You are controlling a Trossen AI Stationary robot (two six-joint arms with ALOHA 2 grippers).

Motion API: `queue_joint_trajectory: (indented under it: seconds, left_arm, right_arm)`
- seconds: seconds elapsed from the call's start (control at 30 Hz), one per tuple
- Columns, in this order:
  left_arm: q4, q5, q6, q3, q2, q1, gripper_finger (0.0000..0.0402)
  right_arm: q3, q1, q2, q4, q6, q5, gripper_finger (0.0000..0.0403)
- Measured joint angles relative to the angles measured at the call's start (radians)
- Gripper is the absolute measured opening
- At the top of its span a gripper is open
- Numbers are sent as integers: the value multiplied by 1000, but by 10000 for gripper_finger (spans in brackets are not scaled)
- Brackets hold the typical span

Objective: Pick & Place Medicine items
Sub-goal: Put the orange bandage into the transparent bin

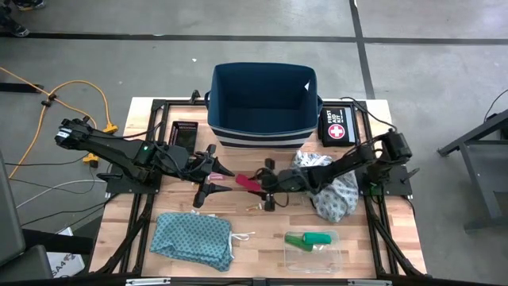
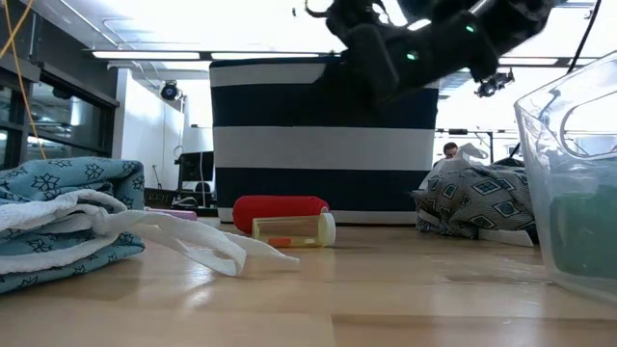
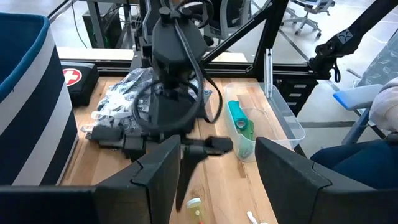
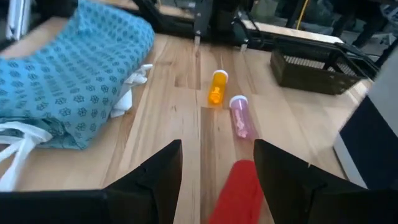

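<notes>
A wooden table is seen from above, with a navy-and-white striped bin [image 1: 263, 107] at its back edge serving as the landmark. The bin's dark blue inside is seen with nothing in it. In front of the bin, near the table's front edge, a clear plastic tray [image 1: 316, 249] is seen, and two green tubes [image 1: 310, 238] are laid in it. A black first aid pouch [image 1: 336, 127] is set just beside the bin's right side; a red-and-white cross and the words "FIRST AID KIT" are printed on it.

In front of the bin, at the table's middle, the left gripper [image 1: 216, 181] and the right gripper [image 1: 267, 189] are pointed toward each other. Both are spread open and nothing is held by either. A red tube [image 1: 247, 183] is laid on the wood between them, just ahead of the right gripper's fingers [image 4: 155, 171]. Beyond it, a pink-tinted vial [image 4: 239, 116] and a small orange vial [image 4: 216, 87] are laid side by side. A teal patterned cloth [image 1: 194, 238] is spread in front of the bin to the left, and a grey patterned cloth [image 1: 335, 195] under the right arm.
</notes>
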Motion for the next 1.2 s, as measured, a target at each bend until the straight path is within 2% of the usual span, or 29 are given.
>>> queue_joint_trajectory:
  seconds: [0.2, 0.6, 0.73, 0.83, 1.2]
  left_arm:
    - [0, 0, 0, 0, 0, 0, 199]
    - [2, 0, 0, 0, 0, 0, 199]
    - [2, 0, 0, 0, 0, 0, 199]
    - [4, 0, 0, 0, 0, 0, 199]
    - [29, 0, 0, 0, 0, 0, 199]
  right_arm:
    - [122, -9, 36, -178, -17, 31, 188]
    - [124, -21, 44, -264, 211, 36, 188]
    - [122, -19, 92, -281, 229, 88, 188]
    - [125, -20, 135, -258, 262, 85, 188]
    - [125, -22, 168, -277, 346, 115, 188]
